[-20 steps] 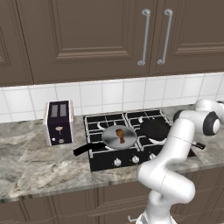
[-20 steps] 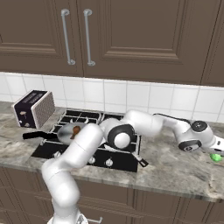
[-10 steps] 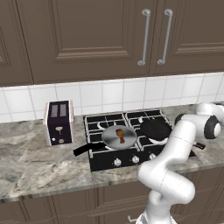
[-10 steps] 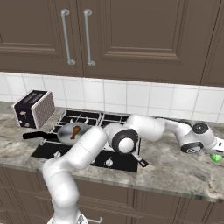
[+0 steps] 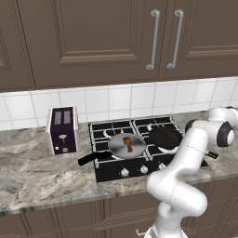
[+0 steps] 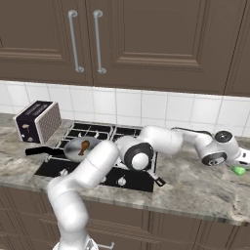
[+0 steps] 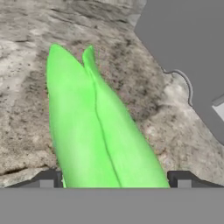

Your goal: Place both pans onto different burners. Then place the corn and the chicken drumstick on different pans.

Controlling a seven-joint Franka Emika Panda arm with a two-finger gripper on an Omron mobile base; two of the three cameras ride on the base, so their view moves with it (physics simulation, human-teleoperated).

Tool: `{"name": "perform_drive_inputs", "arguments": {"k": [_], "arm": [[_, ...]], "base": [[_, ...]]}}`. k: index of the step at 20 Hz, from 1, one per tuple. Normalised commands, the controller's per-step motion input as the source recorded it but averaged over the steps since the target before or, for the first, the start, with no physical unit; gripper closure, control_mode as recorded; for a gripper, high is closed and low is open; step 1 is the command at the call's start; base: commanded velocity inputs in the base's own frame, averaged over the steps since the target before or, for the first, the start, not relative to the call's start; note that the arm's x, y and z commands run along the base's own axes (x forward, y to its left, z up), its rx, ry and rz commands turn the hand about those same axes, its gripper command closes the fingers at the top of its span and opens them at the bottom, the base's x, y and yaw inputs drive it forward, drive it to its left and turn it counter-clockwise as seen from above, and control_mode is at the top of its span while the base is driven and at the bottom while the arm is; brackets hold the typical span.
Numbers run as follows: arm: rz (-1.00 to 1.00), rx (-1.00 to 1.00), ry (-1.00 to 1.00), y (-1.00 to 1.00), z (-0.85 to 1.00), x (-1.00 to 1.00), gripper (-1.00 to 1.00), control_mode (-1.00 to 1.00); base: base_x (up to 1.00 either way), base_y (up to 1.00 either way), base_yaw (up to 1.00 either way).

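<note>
At the far left of the marbled grey worktop [image 5: 28, 179] stands a toaster [image 5: 62, 130], dark with pale sides, close beside the black gas hob [image 5: 116, 169]. On the hob's front left burner sits the silvery-grey pan [image 5: 126, 145], its long black handle reaching out to the left over the hob's edge, and the orange-brown chicken drumstick [image 5: 128, 143] lies inside it, near the middle. Just to the right, on the neighbouring burner [image 5: 174, 148], rests the dark pan [image 5: 164, 137]; the two pans are on separate burners and apart from each other. Further right, the white arm stretches across the worktop, well past the hob, to the tool [image 6: 242, 157] at the right end. There the corn [image 7: 98, 131], in its bright green husk, is held just off the stone, seen as a small green shape [image 6: 239, 170] just under the hand. In the hand view the husk runs between the two dark fingertips [image 7: 47, 180], which press against it on either side.
</note>
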Motion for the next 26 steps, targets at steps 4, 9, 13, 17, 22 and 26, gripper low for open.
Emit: {"name": "perform_drive_inputs", "arguments": {"k": [4, 9, 13, 17, 22, 26], "arm": [[0.0, -0.01, -0.05, 1.0, 0.03, 0.0, 1.0, -1.0], [0.0, -0.11, -0.01, 0.91, 0.0, -0.03, 1.0, -1.0], [0.0, -0.12, -0.02, 0.63, 0.03, -0.02, 1.0, -1.0], [0.0, -0.06, -0.04, 0.43, 0.2, 0.0, 1.0, -1.0], [0.0, 0.0, -0.03, 0.25, 0.29, 0.0, 1.0, -1.0], [0.0, 0.01, 0.0, 0.15, 0.37, 0.0, 1.0, -1.0]], "base": [[0.0, 0.0, 0.0], [0.0, 0.0, 0.0], [0.0, 0.0, 0.0], [0.0, 0.0, 0.0], [0.0, 0.0, 0.0], [0.0, 0.0, 0.0]]}}
